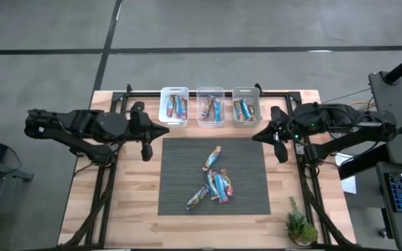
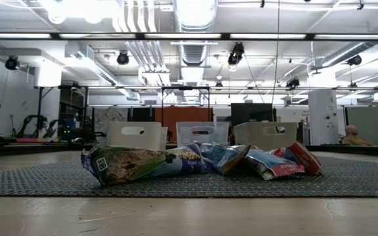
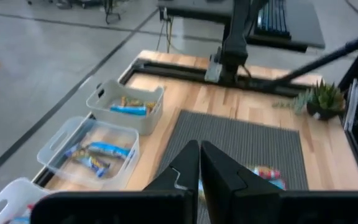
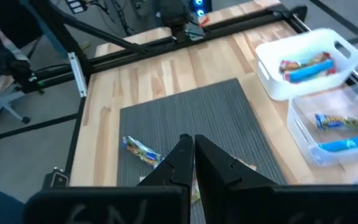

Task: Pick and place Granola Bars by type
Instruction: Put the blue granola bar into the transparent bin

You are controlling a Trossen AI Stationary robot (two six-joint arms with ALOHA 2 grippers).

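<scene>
Granola Bars (image 1: 215,184) lay in a loose heap on the dark ribbed mat (image 1: 180,174) at the middle of the wooden worktop (image 1: 128,209), one bar (image 1: 212,159) apart from the heap toward the far edge. More bars sat in three bins along the far edge: a white bin (image 1: 174,106), a clear middle bin (image 1: 210,106) and a third bin (image 1: 246,104), side by side. The left arm (image 1: 82,127) reached in from the left edge, its left gripper (image 1: 146,148) raised over the bare wood just beside the mat, fingers pressed together and holding nothing. The right arm (image 1: 340,125) mirrored it at the right edge, the right gripper (image 1: 282,152) likewise closed and empty. A small potted plant (image 1: 300,227) stood at the near right corner.
</scene>
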